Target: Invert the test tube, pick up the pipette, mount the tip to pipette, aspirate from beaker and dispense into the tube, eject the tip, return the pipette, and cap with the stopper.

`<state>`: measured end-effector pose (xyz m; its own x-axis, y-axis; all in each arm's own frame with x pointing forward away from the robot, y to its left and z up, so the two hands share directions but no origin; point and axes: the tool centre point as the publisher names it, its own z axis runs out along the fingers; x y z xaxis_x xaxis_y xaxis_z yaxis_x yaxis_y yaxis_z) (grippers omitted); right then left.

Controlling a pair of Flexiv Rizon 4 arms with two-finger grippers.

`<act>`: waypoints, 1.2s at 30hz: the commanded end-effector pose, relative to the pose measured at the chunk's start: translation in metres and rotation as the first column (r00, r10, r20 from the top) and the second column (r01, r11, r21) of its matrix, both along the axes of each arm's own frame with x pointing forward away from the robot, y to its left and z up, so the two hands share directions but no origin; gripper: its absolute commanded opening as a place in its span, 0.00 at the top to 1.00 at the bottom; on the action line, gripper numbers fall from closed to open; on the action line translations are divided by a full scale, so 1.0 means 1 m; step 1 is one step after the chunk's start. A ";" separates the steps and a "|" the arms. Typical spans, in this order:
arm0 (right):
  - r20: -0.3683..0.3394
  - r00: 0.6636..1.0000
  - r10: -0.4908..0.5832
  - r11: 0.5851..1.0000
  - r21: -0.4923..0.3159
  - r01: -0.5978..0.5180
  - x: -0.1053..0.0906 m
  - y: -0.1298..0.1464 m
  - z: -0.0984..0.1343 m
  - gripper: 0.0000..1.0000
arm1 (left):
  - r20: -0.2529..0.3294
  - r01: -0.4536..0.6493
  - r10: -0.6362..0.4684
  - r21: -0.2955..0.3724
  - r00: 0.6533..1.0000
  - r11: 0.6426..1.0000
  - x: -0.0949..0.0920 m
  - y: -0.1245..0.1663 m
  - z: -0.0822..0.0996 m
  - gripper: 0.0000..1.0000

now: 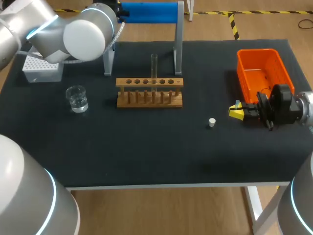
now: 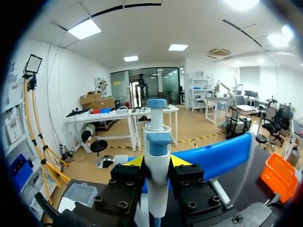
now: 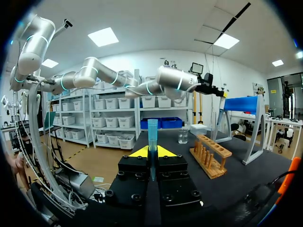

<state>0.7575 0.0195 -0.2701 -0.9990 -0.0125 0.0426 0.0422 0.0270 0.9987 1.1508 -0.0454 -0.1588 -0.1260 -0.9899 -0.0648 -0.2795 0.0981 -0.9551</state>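
Note:
In the left wrist view a white and blue pipette (image 2: 156, 142) stands upright between my left gripper's (image 2: 157, 163) fingers, which are shut on its body beside the stand's blue bar (image 2: 218, 153). From the head view my left arm (image 1: 90, 32) ends at the pipette stand (image 1: 149, 12), and its fingers are hidden. My right gripper (image 1: 238, 112) hovers beside the orange bin (image 1: 261, 71), shut on a blue pipette tip (image 3: 152, 130). A test tube (image 1: 154, 66) stands upright in the wooden rack (image 1: 149, 90). The beaker (image 1: 77, 98) holds clear liquid. A white stopper (image 1: 212, 122) lies on the mat.
A white tip box (image 1: 41, 68) sits at the back left, behind the beaker. The orange bin stands at the right, just behind my right gripper. The rack is in front of the pipette stand's legs.

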 end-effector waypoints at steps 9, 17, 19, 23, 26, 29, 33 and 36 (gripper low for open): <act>0.000 1.000 0.001 1.000 0.000 -0.001 0.000 -0.001 0.000 1.00 | -0.082 0.292 -0.294 -0.035 0.952 0.956 -0.059 -0.020 0.037 1.00; 0.000 1.000 0.001 1.000 0.000 -0.001 0.000 -0.001 0.000 1.00 | -0.027 0.529 -0.535 -0.115 0.844 0.841 -0.116 -0.045 0.059 1.00; 0.000 1.000 0.001 1.000 0.000 -0.001 0.000 -0.001 0.000 1.00 | 0.011 0.576 -0.580 -0.129 0.815 0.807 -0.131 -0.049 0.066 1.00; 0.000 1.000 0.001 1.000 0.000 -0.001 0.000 -0.001 0.000 1.00 | 0.035 0.648 -0.650 -0.130 0.759 0.750 -0.162 -0.062 0.078 1.00; 0.000 1.000 0.001 1.000 0.000 -0.001 0.000 -0.001 0.000 1.00 | 0.033 0.662 -0.664 -0.123 0.747 0.739 -0.170 -0.066 0.081 1.00; 0.000 1.000 0.001 1.000 0.000 -0.001 0.000 -0.001 0.000 1.00 | 0.033 0.662 -0.664 -0.123 0.747 0.739 -0.170 -0.066 0.081 1.00; 0.000 1.000 0.001 1.000 0.000 -0.001 0.000 -0.001 0.000 1.00 | 0.033 0.662 -0.664 -0.123 0.747 0.739 -0.170 -0.066 0.081 1.00; 0.000 1.000 0.001 1.000 0.000 -0.001 0.000 -0.001 0.000 1.00 | 0.033 0.662 -0.664 -0.123 0.747 0.739 -0.170 -0.066 0.081 1.00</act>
<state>0.7575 0.0193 -0.2701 -0.9990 -0.0123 0.0426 0.0422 0.0272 0.9987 0.9802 -0.1166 -0.0786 -0.6568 -0.7538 0.0183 -0.1987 0.1495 -0.9686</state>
